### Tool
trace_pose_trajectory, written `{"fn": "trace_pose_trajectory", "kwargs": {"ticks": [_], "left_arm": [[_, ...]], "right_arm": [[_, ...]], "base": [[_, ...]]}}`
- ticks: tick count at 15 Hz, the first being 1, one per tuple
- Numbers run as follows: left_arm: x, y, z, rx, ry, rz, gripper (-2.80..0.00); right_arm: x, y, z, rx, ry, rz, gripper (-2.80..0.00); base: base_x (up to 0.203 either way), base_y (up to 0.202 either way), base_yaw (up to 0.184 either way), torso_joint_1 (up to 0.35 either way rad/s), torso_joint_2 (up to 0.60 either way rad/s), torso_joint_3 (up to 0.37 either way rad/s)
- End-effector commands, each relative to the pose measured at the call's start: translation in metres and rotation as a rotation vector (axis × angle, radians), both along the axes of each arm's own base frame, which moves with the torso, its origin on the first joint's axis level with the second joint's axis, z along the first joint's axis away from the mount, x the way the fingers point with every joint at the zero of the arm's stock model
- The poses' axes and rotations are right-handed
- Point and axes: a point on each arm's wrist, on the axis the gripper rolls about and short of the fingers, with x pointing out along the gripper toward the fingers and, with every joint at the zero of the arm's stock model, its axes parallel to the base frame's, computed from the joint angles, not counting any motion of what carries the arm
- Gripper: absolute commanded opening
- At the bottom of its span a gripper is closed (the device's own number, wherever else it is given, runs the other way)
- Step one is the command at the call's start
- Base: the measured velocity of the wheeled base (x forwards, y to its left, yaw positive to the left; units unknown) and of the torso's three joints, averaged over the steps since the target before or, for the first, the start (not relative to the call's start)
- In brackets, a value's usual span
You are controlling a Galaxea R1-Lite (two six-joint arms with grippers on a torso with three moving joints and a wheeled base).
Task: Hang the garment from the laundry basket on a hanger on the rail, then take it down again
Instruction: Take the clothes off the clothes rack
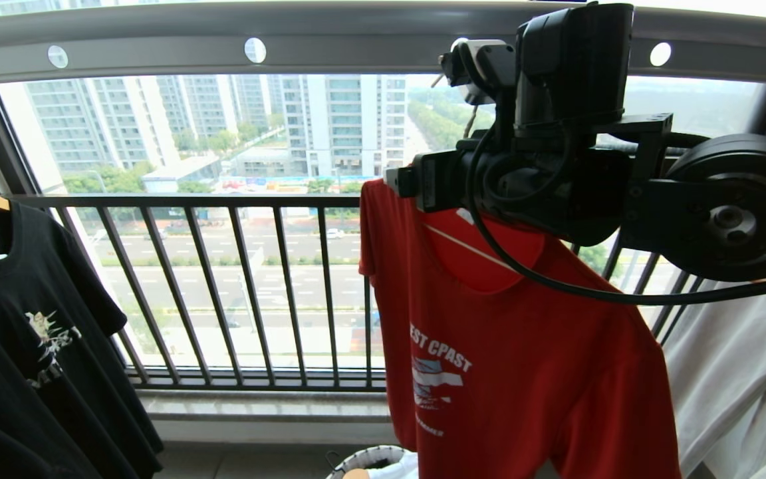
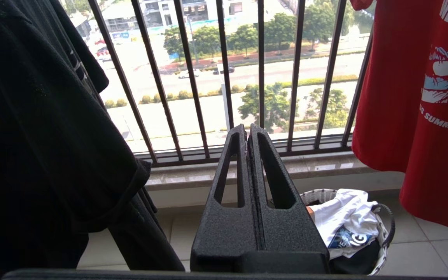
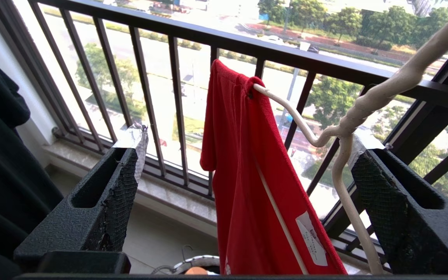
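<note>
The garment (image 1: pixel 509 372), a red T-shirt with white lettering, hangs on the cream wire hanger (image 3: pixel 286 109) below the grey rail (image 1: pixel 356 46). My right gripper (image 3: pixel 249 151) is up at the hanger's neck and stands wide open. The shirt's shoulder sits between its fingers, and the twisted wire neck (image 3: pixel 364 109) runs close by one fingertip (image 3: pixel 368 155). In the head view the right gripper (image 1: pixel 423 120) hides the hook's top. My left gripper (image 2: pixel 247 130) is low, shut and empty. The laundry basket (image 2: pixel 387 229) stands on the floor below the shirt.
A black T-shirt (image 1: pixel 30 346) hangs at the left on a wooden hanger. A white cloth (image 1: pixel 742 379) hangs at the right. The black balcony railing (image 1: pixel 223 199) runs behind. A white garment with blue print (image 2: pixel 344 217) lies in the basket.
</note>
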Motion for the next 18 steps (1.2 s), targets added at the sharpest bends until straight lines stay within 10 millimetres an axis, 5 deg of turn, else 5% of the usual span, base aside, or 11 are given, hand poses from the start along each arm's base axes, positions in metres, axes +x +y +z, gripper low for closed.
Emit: {"fn": "trace_pose_trajectory", "kwargs": {"ticks": [1,6,7,18], "left_arm": [[0.0,0.0,0.0,0.0,0.002,-0.001,-2.8],[0.0,0.0,0.0,0.0,0.001,-0.001,-2.8],[0.0,0.0,0.0,0.0,0.001,-0.001,-2.8],[0.0,0.0,0.0,0.0,0.002,-0.001,-2.8]], "right_arm": [[0.005,-0.004,-0.001,-0.001,0.003,-0.017,0.0],[0.013,-0.006,-0.006,0.004,0.019,0.059,0.0],[0.014,-0.005,-0.006,0.006,0.021,0.078,-2.8],[0.01,-0.008,0.004,0.04,-0.025,0.083,-2.8]], "base": [[0.0,0.0,0.0,0.0,0.0,0.0],[0.0,0.0,0.0,0.0,0.0,0.0],[0.0,0.0,0.0,0.0,0.0,0.0],[0.0,0.0,0.0,0.0,0.0,0.0]]}}
